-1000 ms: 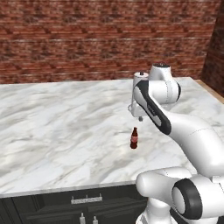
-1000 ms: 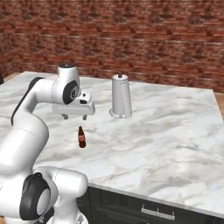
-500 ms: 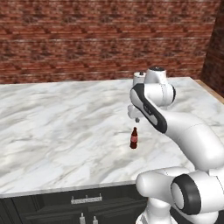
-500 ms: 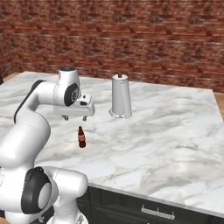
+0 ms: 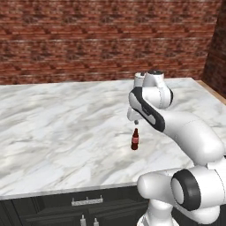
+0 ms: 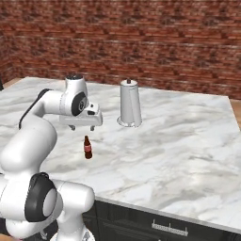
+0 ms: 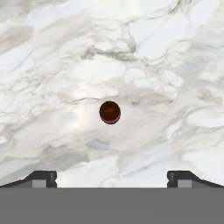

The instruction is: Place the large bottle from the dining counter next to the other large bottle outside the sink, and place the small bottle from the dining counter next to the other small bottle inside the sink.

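The small bottle [image 5: 135, 140] [image 6: 87, 148], dark brown with a red label, stands upright on the marble dining counter [image 5: 53, 123] [image 6: 179, 141]. My gripper [image 5: 136, 122] [image 6: 83, 128] hangs above and a little to one side of it, pointing down, jaws open and empty, a short gap over the cap. In the hand view the bottle top [image 7: 109, 112] is a dark round spot near the middle, not yet between my gripper [image 7: 111, 177] fingertips, with bare marble [image 7: 52, 65] around it. The large bottle, the sink and the other bottles are out of view.
A steel paper-towel holder [image 6: 129, 103] stands behind the bottle to the right, partly hidden by the arm from the left. A brick wall [image 5: 88, 39] backs the counter. Dark cabinets with silver handles [image 5: 86, 201] [image 6: 169, 229] sit below the front edge.
The hand has come down a little toward the small bottle and the elbow has swung slightly. The bottle stays put and the jaws stay open.
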Motion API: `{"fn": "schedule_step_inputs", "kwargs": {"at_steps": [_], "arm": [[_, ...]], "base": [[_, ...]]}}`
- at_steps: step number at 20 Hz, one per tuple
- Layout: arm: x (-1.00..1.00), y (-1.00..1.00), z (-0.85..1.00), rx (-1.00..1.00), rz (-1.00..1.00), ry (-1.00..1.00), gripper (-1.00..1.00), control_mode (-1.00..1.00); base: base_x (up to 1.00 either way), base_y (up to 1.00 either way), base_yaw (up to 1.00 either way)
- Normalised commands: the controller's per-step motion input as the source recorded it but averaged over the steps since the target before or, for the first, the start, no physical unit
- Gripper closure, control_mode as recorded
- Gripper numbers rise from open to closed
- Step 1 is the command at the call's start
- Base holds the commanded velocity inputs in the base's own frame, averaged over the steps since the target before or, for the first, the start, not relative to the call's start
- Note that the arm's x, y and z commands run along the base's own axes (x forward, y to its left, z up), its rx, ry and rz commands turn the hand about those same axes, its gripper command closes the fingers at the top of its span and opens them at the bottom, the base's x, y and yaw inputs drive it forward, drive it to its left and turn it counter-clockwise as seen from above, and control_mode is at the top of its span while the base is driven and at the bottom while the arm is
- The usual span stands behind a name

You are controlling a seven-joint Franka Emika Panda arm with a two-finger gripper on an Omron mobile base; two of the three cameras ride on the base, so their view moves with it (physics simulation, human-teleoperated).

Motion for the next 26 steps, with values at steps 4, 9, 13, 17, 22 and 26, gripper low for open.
{"fn": "schedule_step_inputs", "kwargs": {"at_steps": [4,9,13,17,22,26], "arm": [[0.21,0.02,-0.10,0.00,0.00,0.00,-1.00,-1.00],[0.18,0.02,-0.02,-0.02,0.00,0.00,-1.00,-1.00],[0.14,0.04,-0.08,0.00,0.00,0.00,-1.00,-1.00],[0.15,0.07,-0.11,0.00,0.00,0.00,-1.00,-1.00],[0.01,0.07,-0.16,0.00,0.00,0.00,-1.00,-1.00],[0.00,0.01,-0.15,0.00,0.00,0.00,-1.00,-1.00]], "base": [[0.00,0.00,0.00],[0.00,0.00,0.00],[0.00,0.00,0.00],[0.00,0.00,0.00],[0.00,0.00,0.00],[0.00,0.00,0.00]]}}
